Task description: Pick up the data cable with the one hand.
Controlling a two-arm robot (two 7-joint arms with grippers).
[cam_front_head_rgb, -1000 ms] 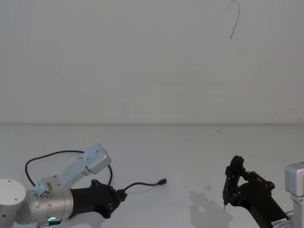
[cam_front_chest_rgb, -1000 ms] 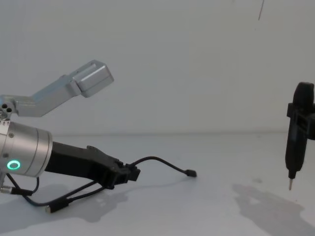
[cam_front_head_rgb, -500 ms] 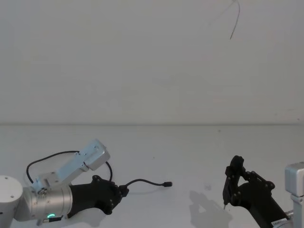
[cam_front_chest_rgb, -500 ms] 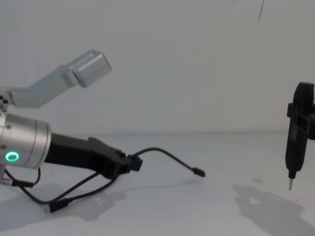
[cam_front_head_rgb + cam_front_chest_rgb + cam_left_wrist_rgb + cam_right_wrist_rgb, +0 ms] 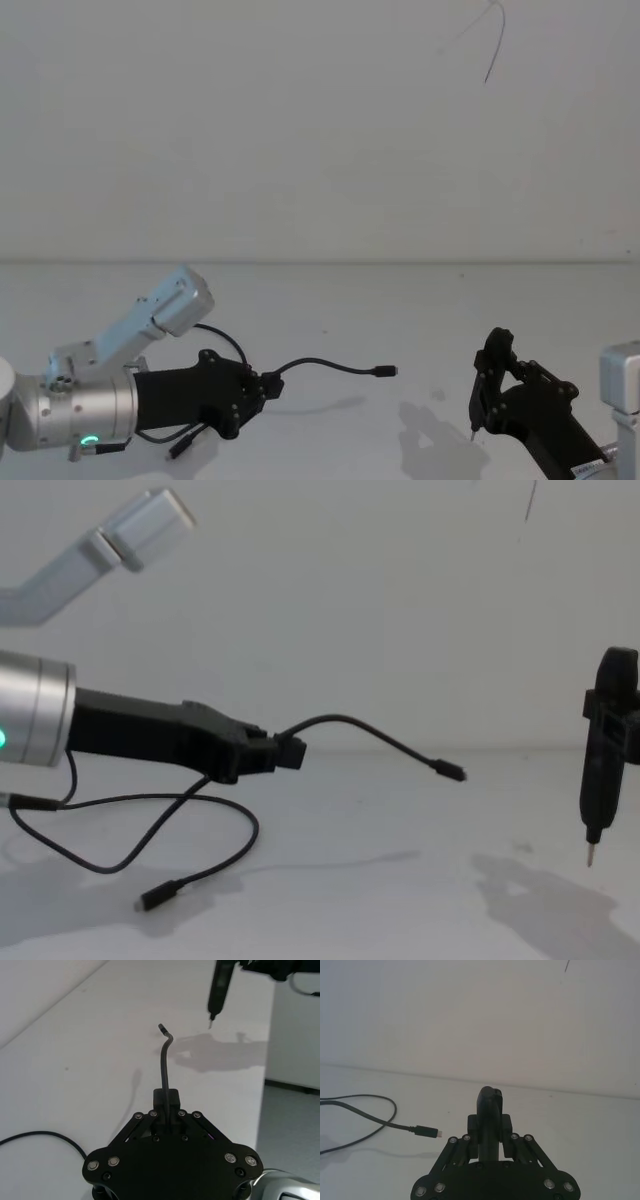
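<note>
The left gripper (image 5: 266, 385) was clamped shut on the data cable (image 5: 322, 363), pinching it a short way back from one plug, above the left part of the table (image 5: 420, 300). From the jaws the free length ran out toward the robot's right, roughly level with the table's front. In the chest view it arched up just past the fingers and then sloped down to its plug (image 5: 451, 771), which hung in the air with a faint shadow on the table below it. The rest of the cable trailed back from the gripper toward the left and drooped in a loose loop. Its far plug (image 5: 150, 898) lay low near the table's front, beneath the left arm.

The right gripper (image 5: 490, 1132) was closed on a pointed tool (image 5: 599, 770), held upright with its metal tip down, just above the table on the right. A broad stretch of white table separated the hanging plug from that tool. In the left wrist view the table's right edge (image 5: 265, 1060) ran just beyond the tool, and the wall (image 5: 320, 130) rose behind the table's far edge.
</note>
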